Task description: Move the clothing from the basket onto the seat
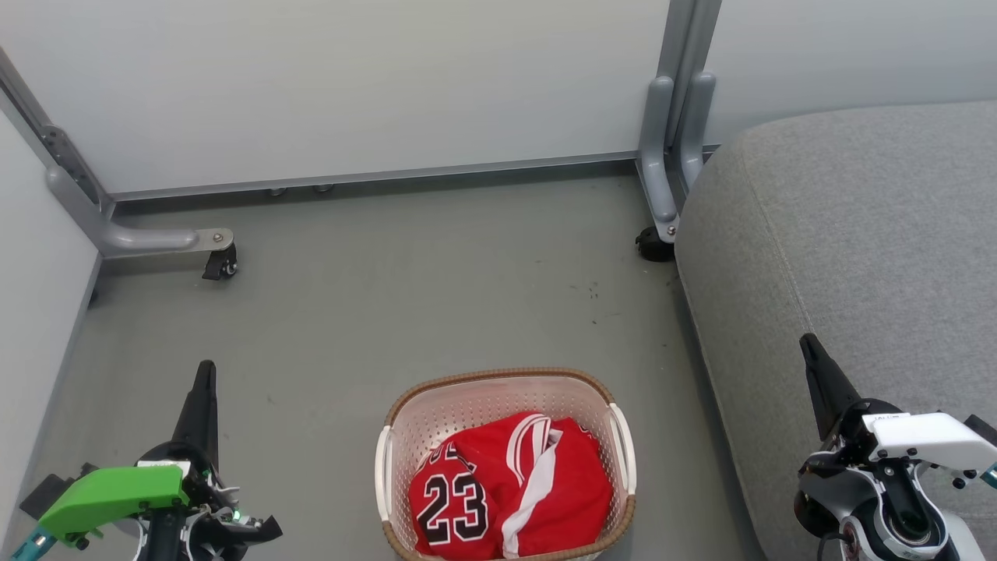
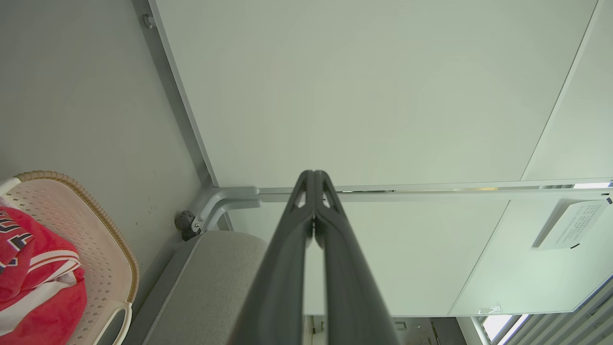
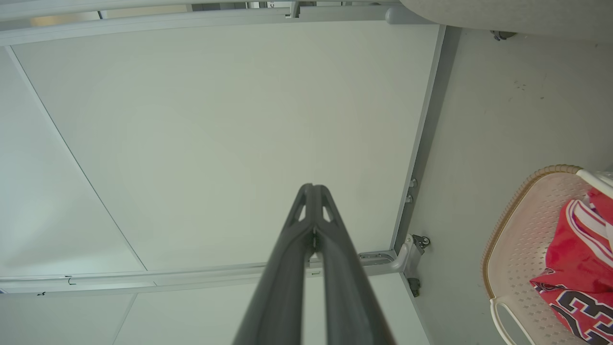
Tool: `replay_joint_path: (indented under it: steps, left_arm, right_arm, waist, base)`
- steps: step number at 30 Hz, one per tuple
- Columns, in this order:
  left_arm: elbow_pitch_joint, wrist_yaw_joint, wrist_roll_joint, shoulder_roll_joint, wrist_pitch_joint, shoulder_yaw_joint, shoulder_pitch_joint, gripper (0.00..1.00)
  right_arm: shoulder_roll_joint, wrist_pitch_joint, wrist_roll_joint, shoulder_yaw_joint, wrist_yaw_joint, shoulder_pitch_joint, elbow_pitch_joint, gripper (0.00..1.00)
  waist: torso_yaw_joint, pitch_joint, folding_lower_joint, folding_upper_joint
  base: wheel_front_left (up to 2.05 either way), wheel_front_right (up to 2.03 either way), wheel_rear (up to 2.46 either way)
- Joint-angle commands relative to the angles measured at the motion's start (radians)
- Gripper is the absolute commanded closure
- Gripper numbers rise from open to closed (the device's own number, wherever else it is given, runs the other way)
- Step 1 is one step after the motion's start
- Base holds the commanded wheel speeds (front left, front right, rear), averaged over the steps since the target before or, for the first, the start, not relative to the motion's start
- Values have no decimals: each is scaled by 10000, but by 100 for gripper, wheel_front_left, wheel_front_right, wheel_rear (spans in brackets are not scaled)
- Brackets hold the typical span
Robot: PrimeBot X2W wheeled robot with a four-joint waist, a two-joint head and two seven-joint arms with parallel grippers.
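In the basket [image 1: 498, 376]: clothing [image 1: 510, 487], between left tool [image 1: 206, 371] and right tool [image 1: 811, 344] | both closed.

Head camera downward, both wrists share basket [image 1: 498, 375]

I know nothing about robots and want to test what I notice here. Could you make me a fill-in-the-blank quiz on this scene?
The jersey in the basket bears the number ____.
The basket stands on the ____.
Both the left gripper and the right gripper are ____, holding nothing.
The seat lies on the robot's ____ side.
Missing words: 23; floor; shut; right.
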State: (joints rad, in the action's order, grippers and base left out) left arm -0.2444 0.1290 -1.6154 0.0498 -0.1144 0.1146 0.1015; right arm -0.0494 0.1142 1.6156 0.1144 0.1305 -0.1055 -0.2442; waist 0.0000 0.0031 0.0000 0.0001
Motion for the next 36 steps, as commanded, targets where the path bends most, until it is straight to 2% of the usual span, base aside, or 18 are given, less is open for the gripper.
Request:
replay_joint_path:
  steps: [1, 7, 8, 15, 23, 30, 36]
  left_arm:
    - [-15, 44, 51, 16, -15, 5, 163, 100]
    - [-15, 46, 51, 16, -16, 5, 164, 100]
    - [-2, -2, 1, 0, 3, -3, -1, 0]
    - [-233, -19, 79, -69, 184, -189, -255, 0]
    - [-194, -14, 916, 35, 585, -535, -272, 0]
    - [-17, -10, 2480, 16, 905, -519, -405, 0]
    - [232, -8, 4046, 9, 1157, -781, -630, 0]
  right_arm:
    - [-23, 20, -54, 0, 4, -76, -16, 100]
    - [-23, 20, -54, 0, 4, -76, -16, 100]
    - [0, -1, 1, -3, 0, 1, -2, 0]
    - [81, -144, -53, -137, -2, 256, -203, 0]
    - [-137, -562, -557, -727, -1, 305, -159, 0]
    - [-352, -899, -1625, -1015, -1, 358, -43, 0]
    - [-743, -1149, -2797, -1697, 0, 463, -5, 0]
  waist:
    - [0, 0, 0, -1]
    - [0, 0, 0, -1]
    - [0, 0, 0, -1]
    - [0, 5, 0, -1]
    - [5, 4, 0, -1]
    - [7, -4, 0, -1]
    - [29, -10, 0, -1]
  base:
    - [0, 0, 0]
    - [0, 0, 0]
    - [0, 0, 0]
    - [0, 0, 0]
    - [0, 0, 0]
    - [0, 0, 0]
    - [0, 0, 0]
